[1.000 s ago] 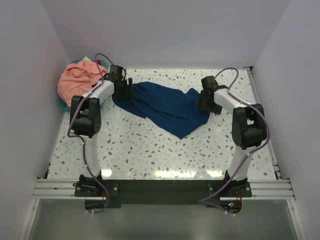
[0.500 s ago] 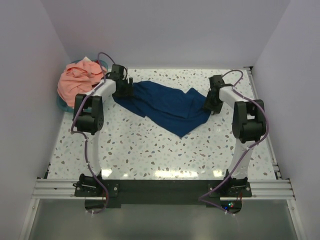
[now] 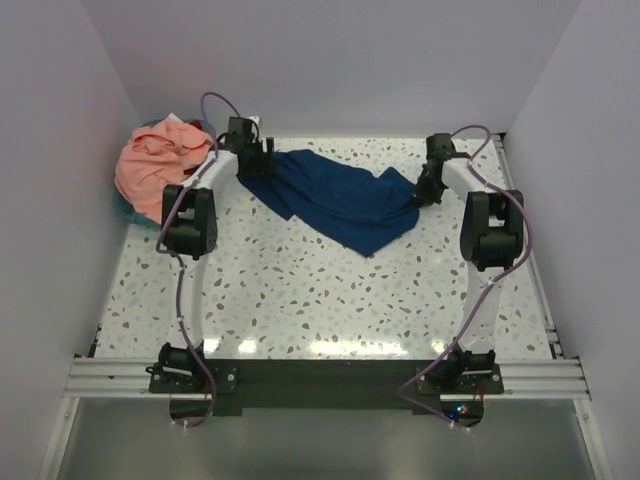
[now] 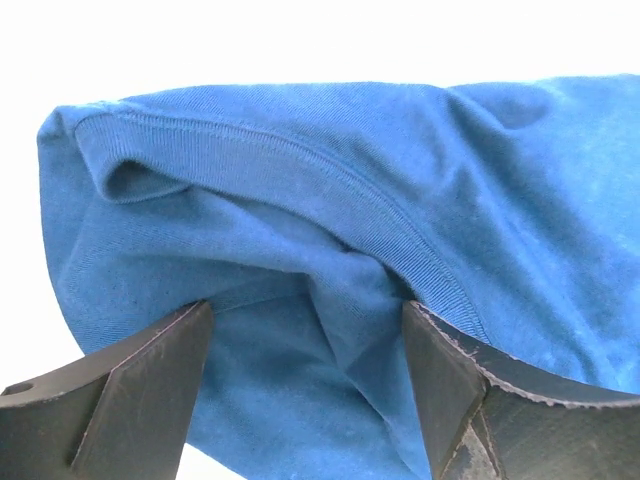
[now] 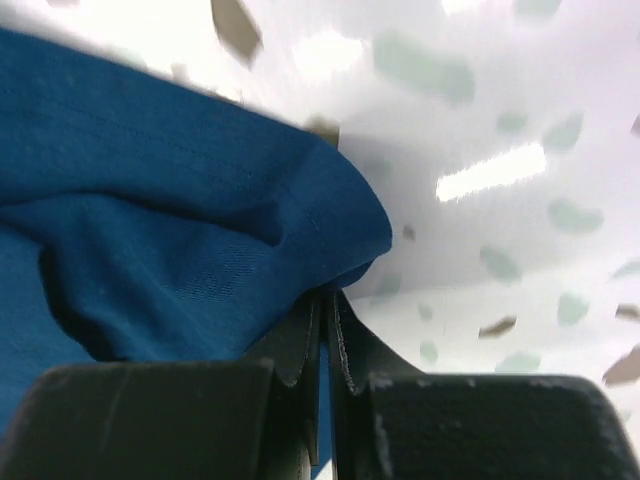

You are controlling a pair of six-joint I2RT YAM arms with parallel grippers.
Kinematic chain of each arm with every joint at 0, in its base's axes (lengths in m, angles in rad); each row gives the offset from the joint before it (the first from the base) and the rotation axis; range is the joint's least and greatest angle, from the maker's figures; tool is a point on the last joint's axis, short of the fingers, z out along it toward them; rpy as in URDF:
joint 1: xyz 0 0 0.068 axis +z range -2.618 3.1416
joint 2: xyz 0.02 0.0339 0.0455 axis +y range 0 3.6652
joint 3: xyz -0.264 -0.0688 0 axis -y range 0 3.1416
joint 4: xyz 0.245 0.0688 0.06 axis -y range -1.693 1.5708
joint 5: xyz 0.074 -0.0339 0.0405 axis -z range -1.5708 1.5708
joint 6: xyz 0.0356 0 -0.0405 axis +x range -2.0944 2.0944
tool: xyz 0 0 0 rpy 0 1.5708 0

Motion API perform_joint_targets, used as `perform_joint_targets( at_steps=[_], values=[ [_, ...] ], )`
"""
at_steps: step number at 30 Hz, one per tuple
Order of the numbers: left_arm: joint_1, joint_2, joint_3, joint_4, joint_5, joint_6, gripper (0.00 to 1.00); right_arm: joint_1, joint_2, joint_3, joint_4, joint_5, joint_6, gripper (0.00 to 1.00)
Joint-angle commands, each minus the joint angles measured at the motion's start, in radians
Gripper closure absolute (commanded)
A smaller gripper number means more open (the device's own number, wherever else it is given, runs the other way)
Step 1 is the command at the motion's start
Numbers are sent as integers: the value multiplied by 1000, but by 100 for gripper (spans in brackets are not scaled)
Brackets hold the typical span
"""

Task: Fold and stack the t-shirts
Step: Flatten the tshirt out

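Right claw (image 5: 325, 300) pinches navy shirt (image 3: 340, 200); salmon shirt (image 3: 155, 165) fills basket (image 3: 122, 211).

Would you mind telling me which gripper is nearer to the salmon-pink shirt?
Left. The left gripper sits just right of the salmon-pink shirt, at the navy shirt's left end; the right gripper is across the table, pinching its right end.

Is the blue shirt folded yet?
Not folded. The navy t-shirt lies rumpled and stretched out across the table, its edge pinched in the right fingers.
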Motion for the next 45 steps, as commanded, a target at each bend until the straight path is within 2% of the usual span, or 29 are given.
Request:
perform_joint_targets(
  at_steps=[1, 5, 6, 7, 8, 11, 12, 15, 18, 21, 26, 29, 32, 35, 45],
  values=[
    [-8, 27, 73, 47, 59, -4, 18, -33, 48, 141, -24, 14, 8, 100],
    [-25, -30, 50, 78, 38, 5, 18, -36, 137, 313, -97, 14, -26, 100],
    [-29, -47, 11, 83, 35, 10, 18, -36, 145, 327, -104, 14, -26, 97],
    [-41, -85, -17, 87, 30, 16, 17, -36, 149, 335, -105, 11, -24, 91],
    [-49, -105, -49, 92, 29, 24, 17, -36, 149, 337, -101, 4, -26, 71],
    [-94, -192, -186, 106, 10, 97, 17, -36, 128, 314, -90, -15, -41, 34],
    [-109, -215, -261, 109, 4, 113, 17, -36, 104, 301, -88, -21, -49, 31],
    [-166, -310, -405, 139, -28, 148, 18, -31, 44, 214, -88, -32, -70, 28],
    [-206, -405, -531, 194, -4, 166, 18, -22, -47, 109, -84, -42, -90, 28],
    [-236, -449, -586, 213, 16, 192, 20, -11, -128, 3, -78, -47, -84, 28],
    [-269, -412, -576, 189, -40, 190, 24, -1, -209, -116, -45, -71, -69, 27],
    [-273, -374, -539, 185, -63, 203, 34, 2, -208, -127, -42, -84, -69, 27],
    [-279, -337, -495, 184, -63, 226, 36, 9, -200, -119, -47, -84, -73, 27],
    [-289, -309, -461, 173, -63, 237, 46, 9, -202, -116, -45, -85, -69, 27],
    [-302, -312, -514, 133, -90, 265, 51, 18, -217, -160, -39, -108, -66, 27]
  ],
)
